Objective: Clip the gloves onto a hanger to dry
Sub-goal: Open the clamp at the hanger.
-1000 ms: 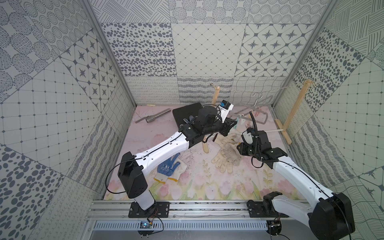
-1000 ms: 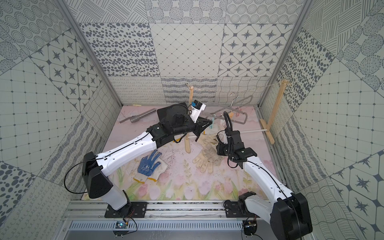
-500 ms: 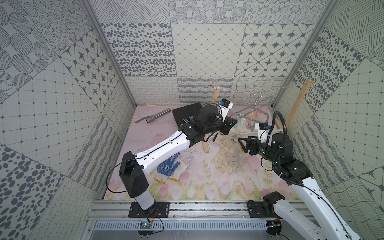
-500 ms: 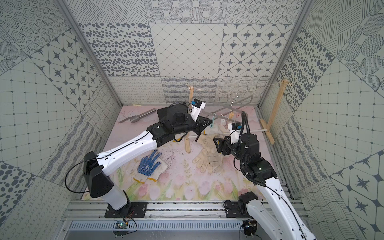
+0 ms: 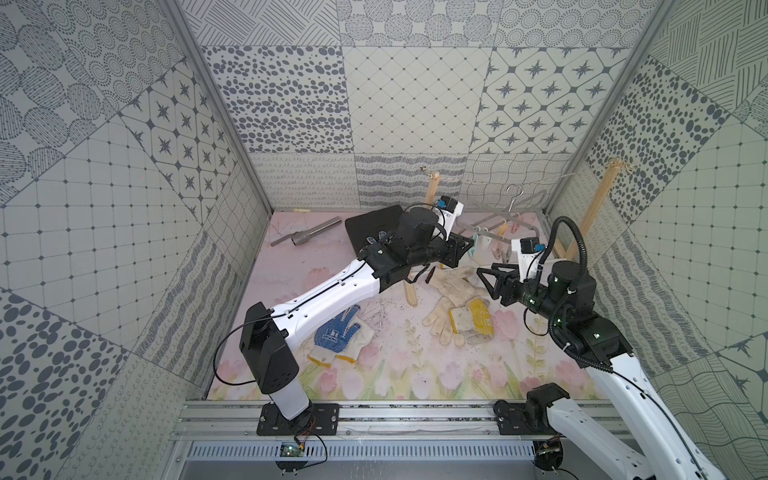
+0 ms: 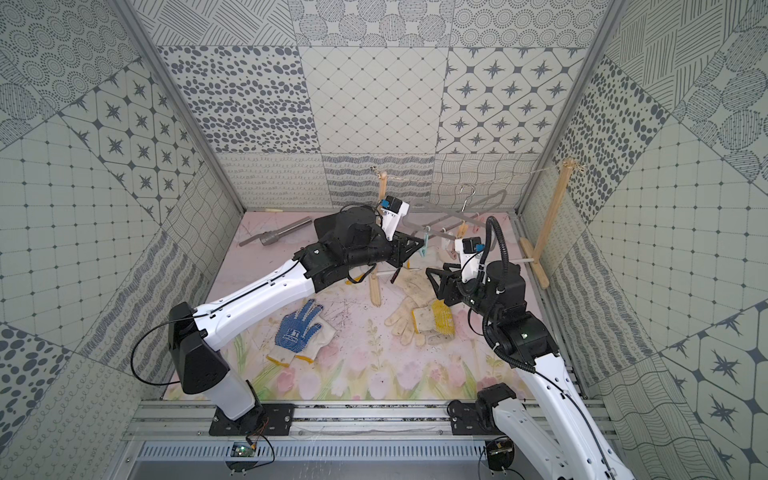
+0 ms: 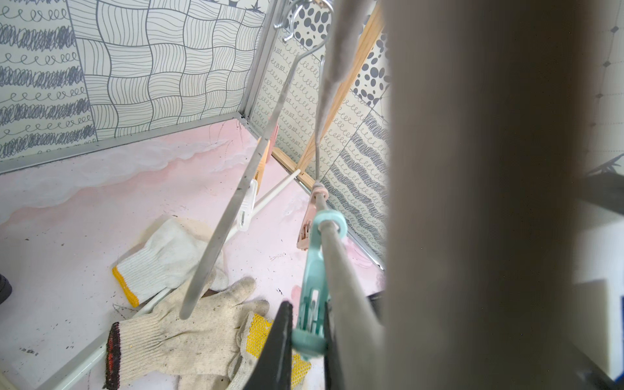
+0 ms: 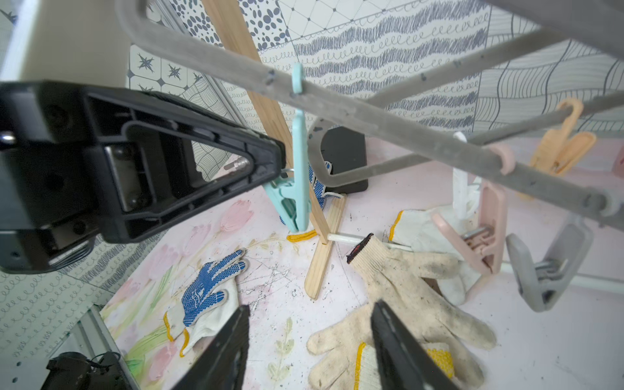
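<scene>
The grey hanger (image 5: 494, 236) hangs by its metal hook at the back right, with pastel pegs on its bars. My left gripper (image 5: 467, 249) is shut on a teal peg (image 7: 314, 270) that hangs from a hanger bar (image 8: 371, 111). Under the hanger on the mat, dirty cream gloves (image 5: 457, 286) form a pile, one of them with a yellow-dotted palm (image 5: 480, 318). A blue-dotted glove (image 5: 336, 332) lies apart at the front left. My right gripper (image 5: 486, 276) hovers open just above the cream pile (image 8: 405, 280), with nothing between its fingers (image 8: 233, 337).
Two wooden posts (image 5: 432, 191) (image 5: 598, 208) joined by string stand at the back, on flat wooden feet (image 8: 320, 263). A grey metal pipe (image 5: 307, 237) and a black pad (image 5: 372, 226) lie at the back left. Pink (image 8: 486, 229), grey (image 8: 547, 270) and orange (image 8: 560, 141) pegs dangle from the hanger.
My right arm has risen from the glove pile and drawn back to the right, its jaws now apart and empty. The left arm has held still on the teal peg.
</scene>
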